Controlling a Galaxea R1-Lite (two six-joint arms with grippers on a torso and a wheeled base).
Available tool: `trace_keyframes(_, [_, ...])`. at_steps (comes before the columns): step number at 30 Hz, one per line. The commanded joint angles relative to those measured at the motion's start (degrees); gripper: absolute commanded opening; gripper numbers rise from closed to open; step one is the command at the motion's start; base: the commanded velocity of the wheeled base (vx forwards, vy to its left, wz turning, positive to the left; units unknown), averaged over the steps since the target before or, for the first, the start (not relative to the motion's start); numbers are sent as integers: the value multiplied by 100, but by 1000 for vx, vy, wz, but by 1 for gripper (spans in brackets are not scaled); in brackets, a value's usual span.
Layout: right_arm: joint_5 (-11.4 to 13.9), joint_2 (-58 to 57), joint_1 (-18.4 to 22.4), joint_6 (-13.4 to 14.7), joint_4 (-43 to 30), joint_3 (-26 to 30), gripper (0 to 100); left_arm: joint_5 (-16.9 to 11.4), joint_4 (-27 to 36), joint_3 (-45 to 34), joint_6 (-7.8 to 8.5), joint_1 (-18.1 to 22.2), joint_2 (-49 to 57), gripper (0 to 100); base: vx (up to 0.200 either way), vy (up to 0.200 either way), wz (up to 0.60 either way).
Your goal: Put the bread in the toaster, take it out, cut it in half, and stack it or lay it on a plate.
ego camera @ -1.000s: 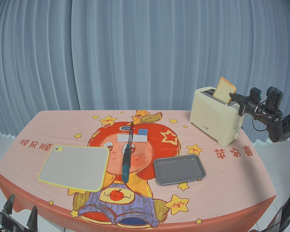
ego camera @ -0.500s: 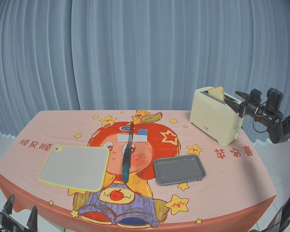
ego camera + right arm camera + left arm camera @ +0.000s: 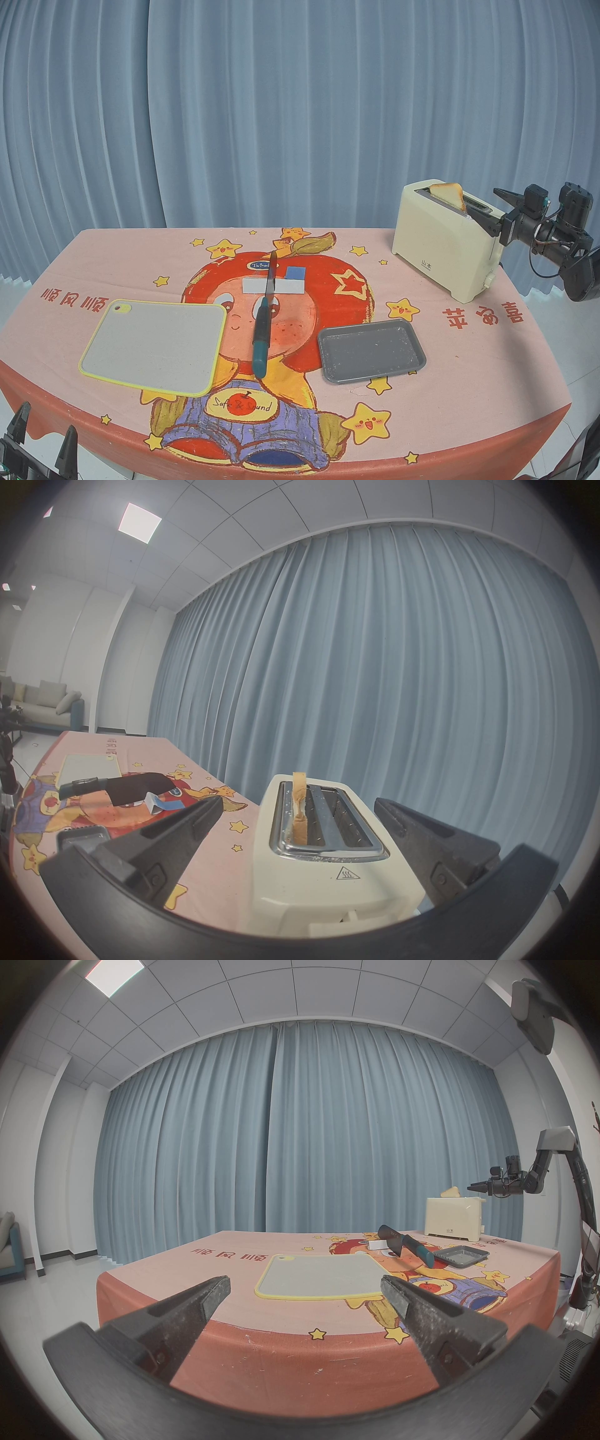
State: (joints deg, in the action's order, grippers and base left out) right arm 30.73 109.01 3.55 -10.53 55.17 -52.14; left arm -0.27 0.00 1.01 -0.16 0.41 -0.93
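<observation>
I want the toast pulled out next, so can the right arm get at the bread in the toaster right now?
Probably yes. The right gripper is open at the end of the toaster, about level with its top. The bread pokes up out of it, and nothing lies between them.

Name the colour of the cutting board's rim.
The cutting board's rim is yellow-green; head view shows it best.

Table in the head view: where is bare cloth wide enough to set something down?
Bare cloth lies behind the cutting board toward the far left edge, between the grey tray and the toaster, and in front of the tray at the near right corner. It is tight in the middle: the knife lies in the strip between board and tray.
</observation>
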Motion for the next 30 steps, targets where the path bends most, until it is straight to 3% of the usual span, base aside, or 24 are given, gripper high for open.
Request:
trace_keyframes(1, [3,-495,-12,130,2,310,100,0,0,-101,-2,2,93,100,0,0,0])
trace_keyframes(5, [-15,-1066,-30,482,-7,898,100,0,0,-101,-2,2,93,100,0,0,0])
trace_keyframes(8, [-164,-1532,-65,719,-16,1461,100,0,0,-101,-2,2,93,100,0,0,0])
trace_keyframes(12, [-419,-1980,-82,754,-16,2120,100,0,0,-101,-2,2,93,100,0,0,0])
trace_keyframes(18, [-428,-2419,-3,763,2,2955,100,0,0,-101,-2,2,93,100,0,0,0])
trace_keyframes(20, [-428,-2419,-3,763,2,2955,100,0,0,-101,-2,2,93,100,0,0,0])
trace_keyframes(21, [-393,-2490,6,825,-7,3298,100,0,0,-101,-2,2,93,100,0,0,0])
trace_keyframes(30, [-437,-2736,-82,877,292,3491,100,-8,0,-101,-2,2,93,100,0,0,0])
